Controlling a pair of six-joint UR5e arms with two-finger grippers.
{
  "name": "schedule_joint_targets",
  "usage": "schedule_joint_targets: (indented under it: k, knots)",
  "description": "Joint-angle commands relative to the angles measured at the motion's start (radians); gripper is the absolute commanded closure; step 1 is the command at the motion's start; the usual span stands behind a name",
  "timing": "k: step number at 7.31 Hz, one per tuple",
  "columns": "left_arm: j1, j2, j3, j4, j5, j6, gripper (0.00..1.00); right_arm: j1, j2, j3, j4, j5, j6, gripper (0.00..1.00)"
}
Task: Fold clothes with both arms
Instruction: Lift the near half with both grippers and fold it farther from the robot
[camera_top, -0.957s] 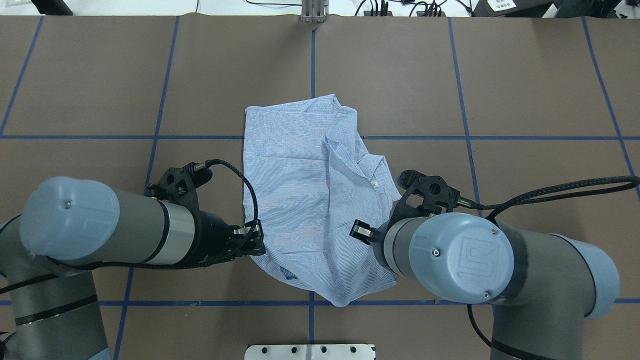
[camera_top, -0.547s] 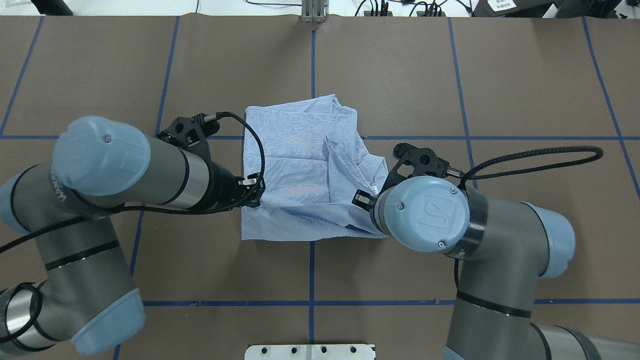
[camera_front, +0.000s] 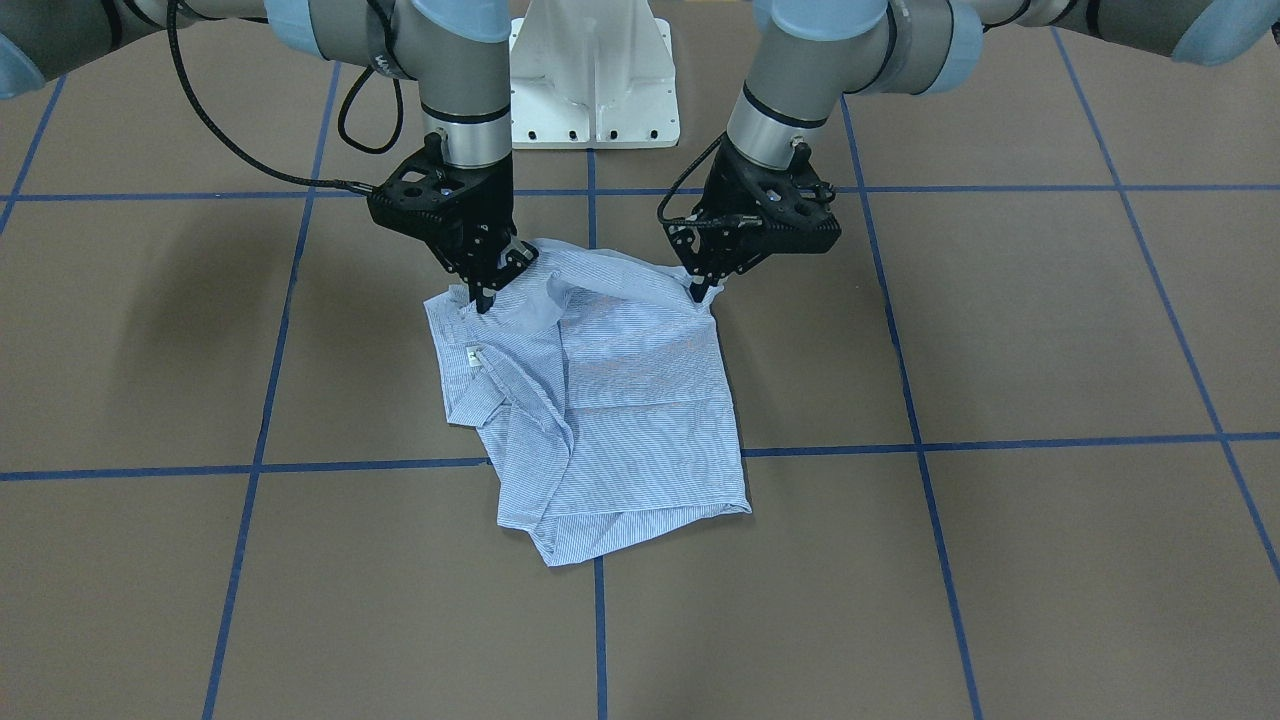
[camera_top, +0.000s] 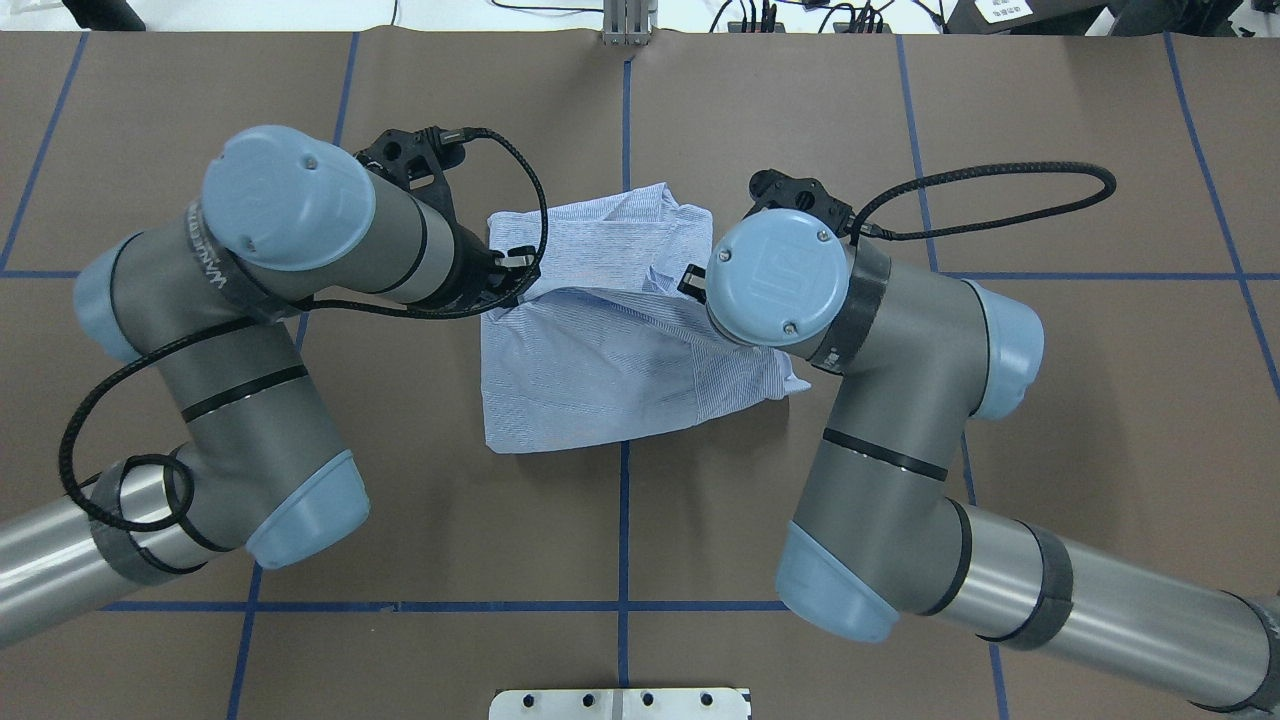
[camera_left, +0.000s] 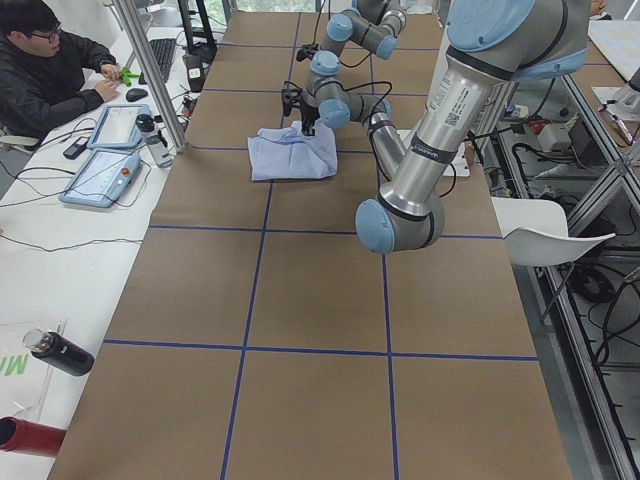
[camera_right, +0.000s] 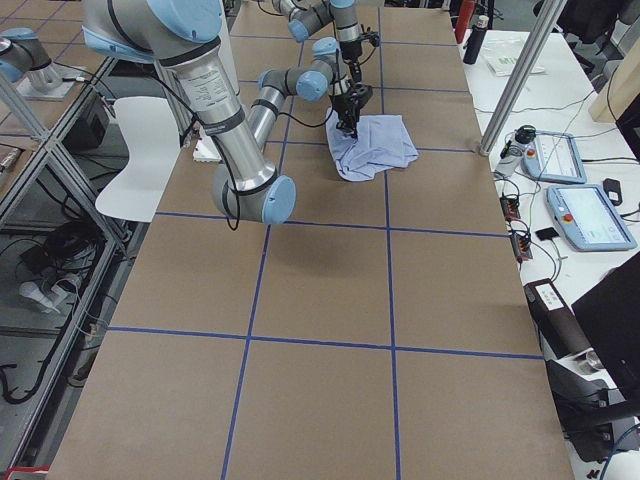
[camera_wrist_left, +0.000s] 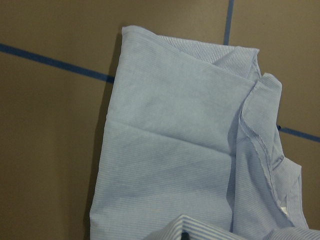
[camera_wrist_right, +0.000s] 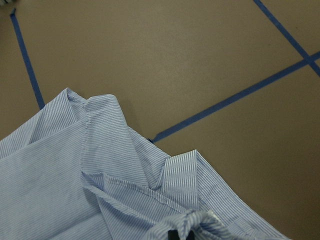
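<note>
Mid-fold: left gripper (camera_front: 703, 288) and right gripper (camera_front: 482, 297) each clenched on a raised corner of the shirt (camera_front: 620, 400). The rest lay on the table (camera_front: 1000, 330) just beyond them. Next move appeared to call for carrying both corners onward and down, then releasing together.

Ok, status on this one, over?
Left gripper, right gripper: jaws shut on light-blue striped button-up shirt. Held edge raised, mid-fold. No obstruction seen near it.

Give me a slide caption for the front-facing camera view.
Bimanual fold: left hand and right hand each pinch a lifted edge of the striped blue shirt on the brown table.
</note>
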Motion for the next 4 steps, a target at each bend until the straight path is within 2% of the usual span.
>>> schedule_joint_targets:
  k: [1, 3, 4]
  knots:
    - [-0.019, -0.035, 0.106, -0.006, 0.049, 0.076, 1.00, 0.043, 0.074, -0.143, 0.038, 0.002, -0.050, 1.00]
    - [-0.022, -0.036, 0.155, -0.016, 0.057, 0.144, 1.00, 0.069, 0.154, -0.327, 0.136, 0.004, -0.108, 1.00]
    - [-0.022, -0.036, 0.183, -0.047, 0.057, 0.152, 1.00, 0.095, 0.186, -0.383, 0.141, 0.019, -0.170, 1.00]
